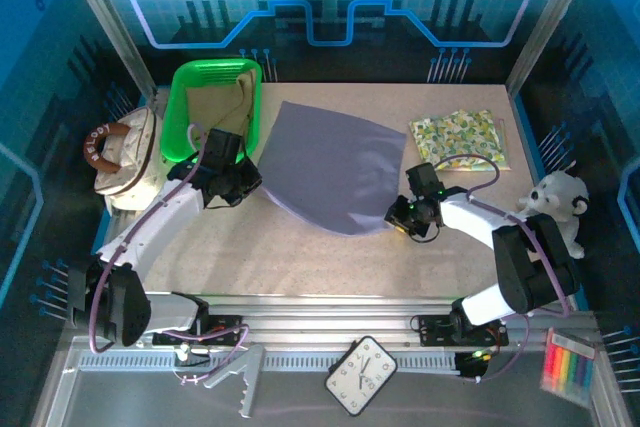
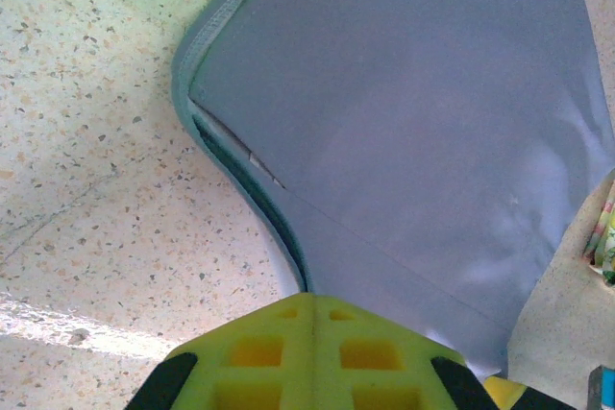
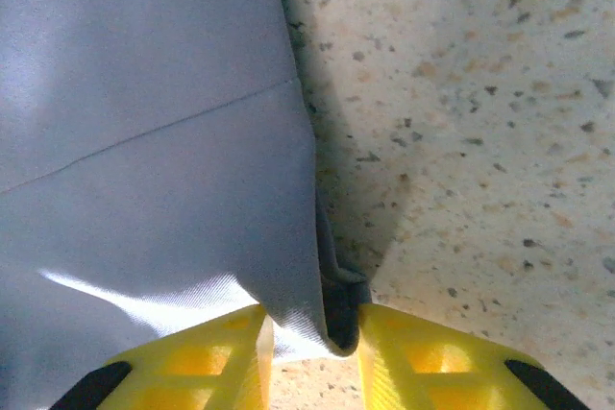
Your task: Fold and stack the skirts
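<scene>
Lavender skirt point(image 1: 330, 167) fold: left claw point(image 2: 312, 304) pinches its hem, right claw point(image 3: 309, 328) narrow on its edge; next likely needs a synchronized lift-over.

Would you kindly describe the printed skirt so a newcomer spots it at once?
Look to the table's far right, to the left of the white plush toy. The printed skirt lies folded there, yellow-green and leafy, unlike the plain lavender skirt beside it.

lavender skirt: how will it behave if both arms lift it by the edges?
Likely floppy: the lavender skirt lies flat with soft creases, so it should sag between the left gripper and right gripper. Probably light, being thin cloth. The thin edge bunched between the right fingers may slip.
</scene>
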You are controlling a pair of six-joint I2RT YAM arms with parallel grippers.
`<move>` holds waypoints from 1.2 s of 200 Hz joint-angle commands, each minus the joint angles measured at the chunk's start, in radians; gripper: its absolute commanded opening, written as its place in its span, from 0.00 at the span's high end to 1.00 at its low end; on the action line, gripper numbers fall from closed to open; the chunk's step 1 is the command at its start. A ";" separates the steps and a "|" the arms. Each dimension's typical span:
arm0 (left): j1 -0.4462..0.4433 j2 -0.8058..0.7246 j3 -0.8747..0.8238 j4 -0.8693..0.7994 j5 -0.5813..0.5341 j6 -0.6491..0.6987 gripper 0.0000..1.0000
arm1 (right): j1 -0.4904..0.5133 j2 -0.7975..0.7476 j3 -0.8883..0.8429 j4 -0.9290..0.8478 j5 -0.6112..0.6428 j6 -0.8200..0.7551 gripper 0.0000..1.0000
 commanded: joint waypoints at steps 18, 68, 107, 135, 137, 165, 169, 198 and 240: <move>0.019 -0.013 -0.009 -0.028 0.013 -0.002 1.00 | 0.014 0.023 -0.034 0.046 0.009 -0.005 0.73; 0.022 -0.018 -0.030 -0.019 0.018 -0.014 1.00 | 0.019 -0.015 -0.060 0.022 0.024 -0.013 0.67; 0.022 -0.019 -0.032 -0.016 0.018 -0.014 1.00 | 0.023 0.012 -0.038 0.099 0.002 -0.042 0.72; 0.023 -0.037 -0.034 -0.036 0.001 -0.011 1.00 | 0.024 -0.028 -0.034 0.109 0.001 -0.074 0.86; 0.024 -0.040 -0.034 -0.038 -0.002 -0.011 1.00 | 0.024 -0.035 -0.035 0.104 0.004 -0.076 0.86; 0.025 -0.089 -0.043 -0.061 -0.045 -0.010 1.00 | 0.021 -0.128 -0.056 0.021 0.010 -0.093 0.96; 0.024 -0.095 -0.042 -0.066 -0.049 -0.008 1.00 | 0.020 -0.142 -0.059 0.009 0.007 -0.094 0.98; 0.025 -0.119 0.004 -0.089 -0.068 0.003 1.00 | -0.008 -0.236 -0.039 -0.082 -0.017 -0.114 1.00; 0.039 -0.025 0.159 -0.047 -0.084 0.093 1.00 | -0.122 -0.220 0.087 -0.102 -0.062 -0.107 1.00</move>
